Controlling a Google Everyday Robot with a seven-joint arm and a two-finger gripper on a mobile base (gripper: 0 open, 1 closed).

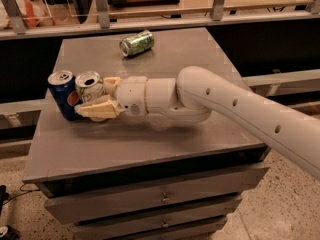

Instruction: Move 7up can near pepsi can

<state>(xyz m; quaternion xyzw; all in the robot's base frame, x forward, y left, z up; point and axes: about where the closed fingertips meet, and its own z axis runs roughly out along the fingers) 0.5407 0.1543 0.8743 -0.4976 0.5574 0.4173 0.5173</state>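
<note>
The 7up can (90, 86), whitish-silver with a silver top, stands tilted on the grey table (150, 139) at the left, touching the dark blue pepsi can (64, 94) on its left. My gripper (95, 96) is open around the 7up can, one cream finger (100, 109) in front of it and the other behind it. My white arm reaches in from the lower right across the table.
A green can (136, 43) lies on its side at the back of the table. The table has drawers below its front edge (160, 199). A railing and shelf run behind the table.
</note>
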